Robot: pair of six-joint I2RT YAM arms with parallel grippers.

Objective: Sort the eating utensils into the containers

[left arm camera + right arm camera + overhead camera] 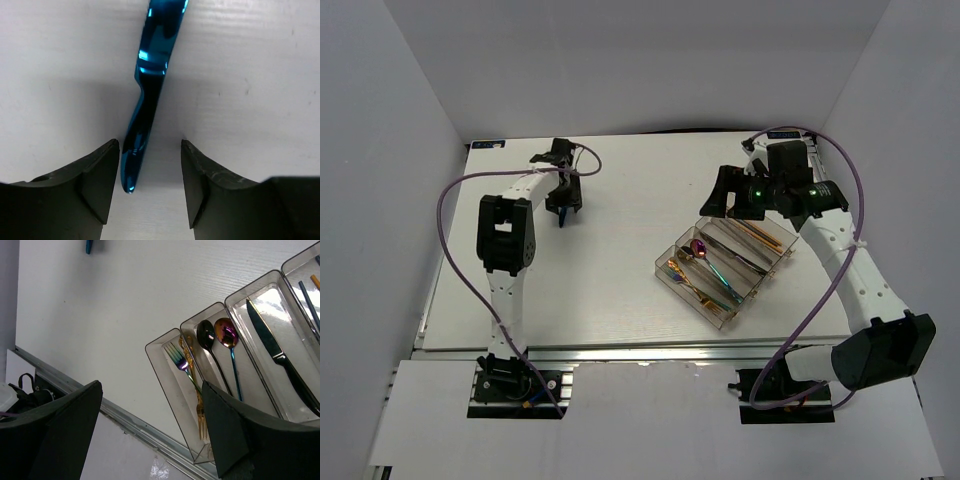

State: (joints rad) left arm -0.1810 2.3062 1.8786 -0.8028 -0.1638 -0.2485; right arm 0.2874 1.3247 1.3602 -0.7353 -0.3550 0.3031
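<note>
A shiny blue utensil [150,85] lies flat on the white table; it also shows in the top view [563,216]. My left gripper [150,167] is open, low over the table, with a jaw on each side of the handle tip, the left jaw almost touching it. The clear tray [665,281] sits centre-right. In the right wrist view the tray [150,347] holds a rainbow fork [177,360], a gold fork [200,415], two spoons [227,332], a dark knife [272,347] and thin sticks [307,300]. My right gripper [150,400] is open and empty above the tray's far end.
The table's near metal rail [125,417] runs below the tray. White walls enclose the table. A purple cable [455,240] loops beside the left arm, and another cable [835,275] hangs along the right arm.
</note>
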